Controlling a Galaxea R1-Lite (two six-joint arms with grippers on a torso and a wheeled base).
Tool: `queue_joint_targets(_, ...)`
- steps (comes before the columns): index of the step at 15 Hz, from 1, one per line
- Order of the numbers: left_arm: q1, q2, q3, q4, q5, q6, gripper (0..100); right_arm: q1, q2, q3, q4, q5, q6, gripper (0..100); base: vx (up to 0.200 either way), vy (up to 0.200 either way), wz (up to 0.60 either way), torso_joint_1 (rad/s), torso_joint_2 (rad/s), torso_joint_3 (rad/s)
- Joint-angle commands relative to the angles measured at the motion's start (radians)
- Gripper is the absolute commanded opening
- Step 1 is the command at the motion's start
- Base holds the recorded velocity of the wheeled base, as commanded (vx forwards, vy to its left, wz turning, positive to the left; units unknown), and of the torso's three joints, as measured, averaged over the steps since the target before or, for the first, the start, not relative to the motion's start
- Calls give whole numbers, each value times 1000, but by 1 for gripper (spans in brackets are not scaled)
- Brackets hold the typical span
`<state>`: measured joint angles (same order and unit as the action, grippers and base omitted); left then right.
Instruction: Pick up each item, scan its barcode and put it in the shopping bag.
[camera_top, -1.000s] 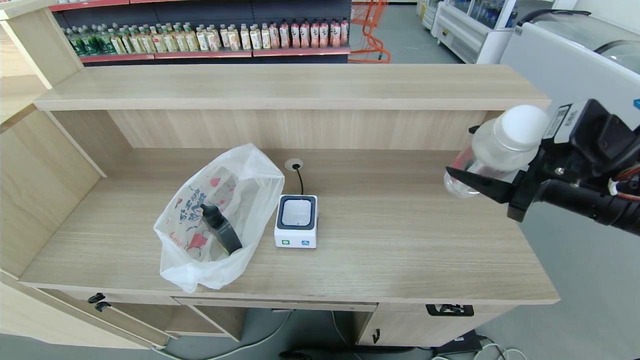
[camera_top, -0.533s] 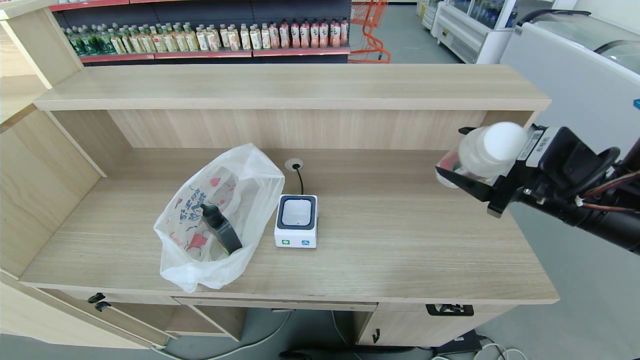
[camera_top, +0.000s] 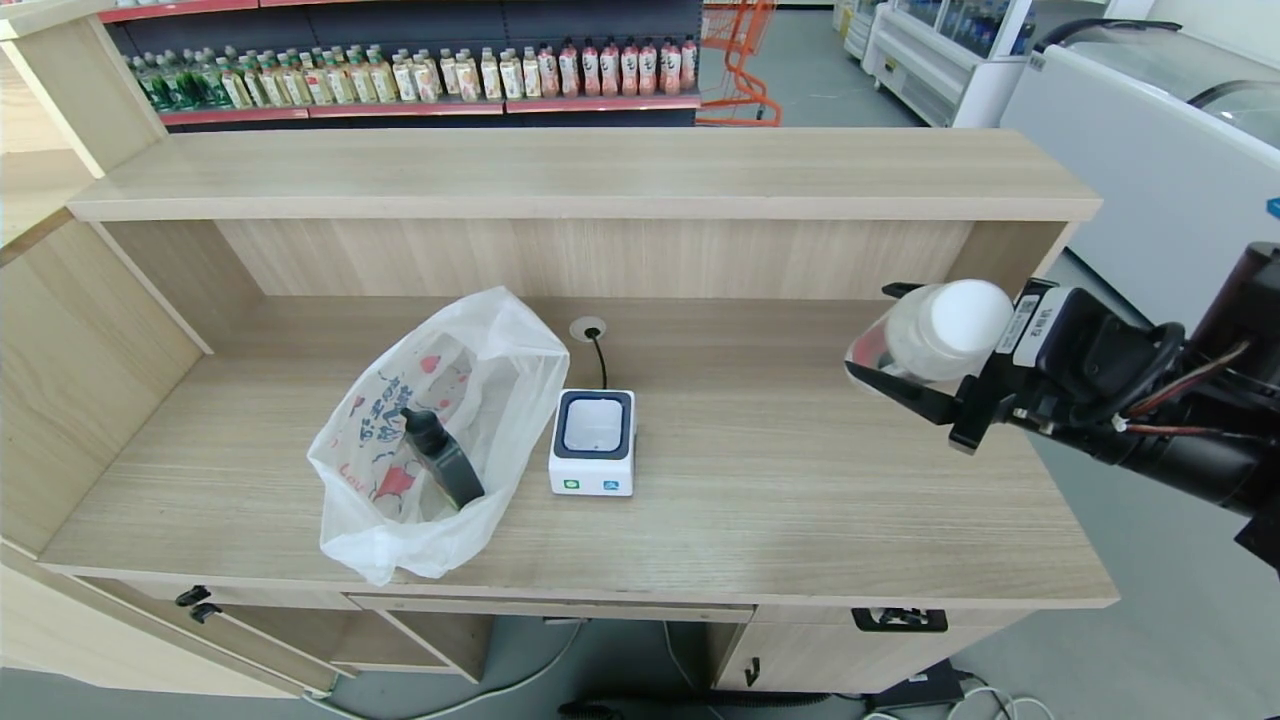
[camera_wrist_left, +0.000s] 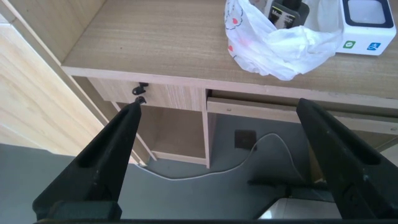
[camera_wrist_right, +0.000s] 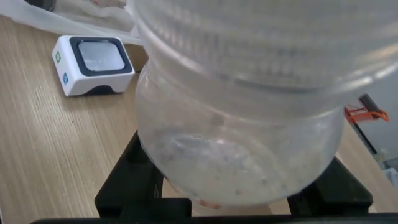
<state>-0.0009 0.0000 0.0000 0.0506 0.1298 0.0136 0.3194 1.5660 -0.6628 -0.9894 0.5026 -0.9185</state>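
Nearest the robot, the left gripper (camera_wrist_left: 217, 106) hangs low in front of the counter (camera_top: 800, 480). Its two fingers are wide apart with nothing between them. The right gripper (camera_top: 872, 330) is up over the right end of the counter, and its fingers are squeezed on a clear jar (camera_top: 935, 325) with a white lid (camera_top: 968, 312). Farther in, the bag (camera_top: 500, 350) lies on the counter with a dark bottle (camera_top: 443, 460) inside, and the white scanner (camera_top: 592, 441) sits just beside it. The jar probably needs scanning next. To do it well, the arm should bring the jar low over the scanner's top window and turn it slowly until the barcode faces the glass. Where the barcode is cannot be told. The jar is round and smooth, so the grip should be tight.
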Motion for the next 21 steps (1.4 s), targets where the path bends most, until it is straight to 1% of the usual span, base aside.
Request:
queue_joint_targets(1, -1, 0, 0, 0, 1, 0, 100, 6, 9, 0, 0, 8, 0, 0, 0, 0, 0, 0, 0, 0)
queue_joint_targets(10, -1, 0, 0, 0, 1, -1, 100, 49, 54, -5, -3, 85, 17, 0, 0, 200, 0, -1, 2, 3)
queue_joint_targets(15, -1, 0, 0, 0, 1, 2, 100, 44, 132, -11, -68, 120, 47, 0, 0, 0, 0, 0, 0, 0)
queue_joint_targets(16, -1, 0, 0, 0, 1, 0, 100, 44, 152, -11, -80, 134, 53, 0, 200, 0, 0, 7, 2, -2)
queue_joint_targets(17, 1, 0, 0, 0, 1, 0, 100, 44, 166, -9, -97, 146, 69, 0, 200, 0, 0, 2, 2, -2)
queue_joint_targets(19, -1, 0, 0, 0, 1, -1, 100, 49, 209, -17, -144, 171, 129, 0, 0, 0, 0, 0, 0, 0)
queue_joint_targets(21, -1, 0, 0, 0, 1, 0, 100, 49, 263, -24, -213, 198, 161, 0, 0, 0, 0, 0, 0, 0)
